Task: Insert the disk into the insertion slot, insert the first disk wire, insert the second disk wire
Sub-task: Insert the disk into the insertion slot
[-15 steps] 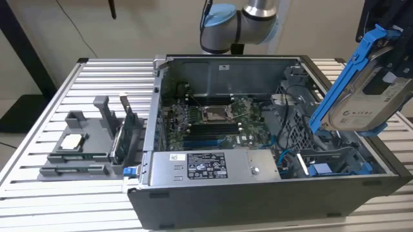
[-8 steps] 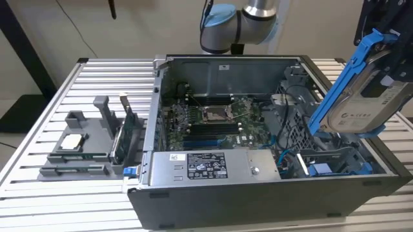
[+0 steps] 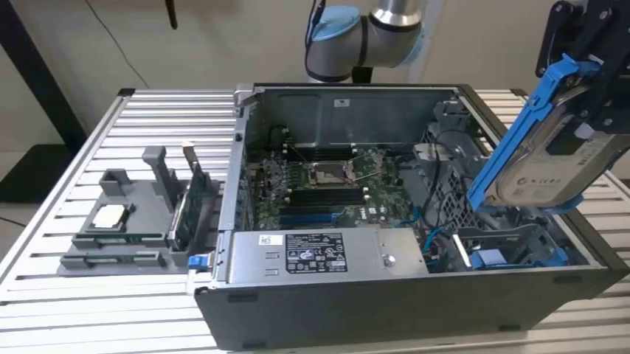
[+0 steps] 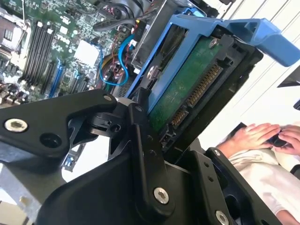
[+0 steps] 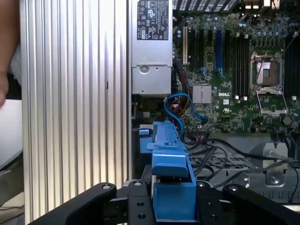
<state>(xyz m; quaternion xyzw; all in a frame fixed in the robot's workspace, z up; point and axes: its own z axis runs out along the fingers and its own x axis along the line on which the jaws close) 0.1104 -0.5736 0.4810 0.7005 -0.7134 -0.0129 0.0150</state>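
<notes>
ribbed table (image 3: 147, 118); beige wall (image 3: 217, 37); gripped disk (image 3: 547, 164)

Gripper (image 5: 174, 202) clamps blue-framed disk (image 5: 169, 149) — motherboard (image 5: 228, 96) beyond.

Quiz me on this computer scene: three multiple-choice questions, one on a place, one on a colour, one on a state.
1. Where is the disk? A. on the floor B. held above the open computer case C. seated in the drive bay
2. What colour is its carrier frame? A. red B. yellow C. blue
3. How is the gripper? A. shut on the disk B. open C. shut on nothing
Answers: 1 B, it hangs tilted over the case; 2 C, the frame is bright blue; 3 A, it clamps the carrier's sides.
</notes>
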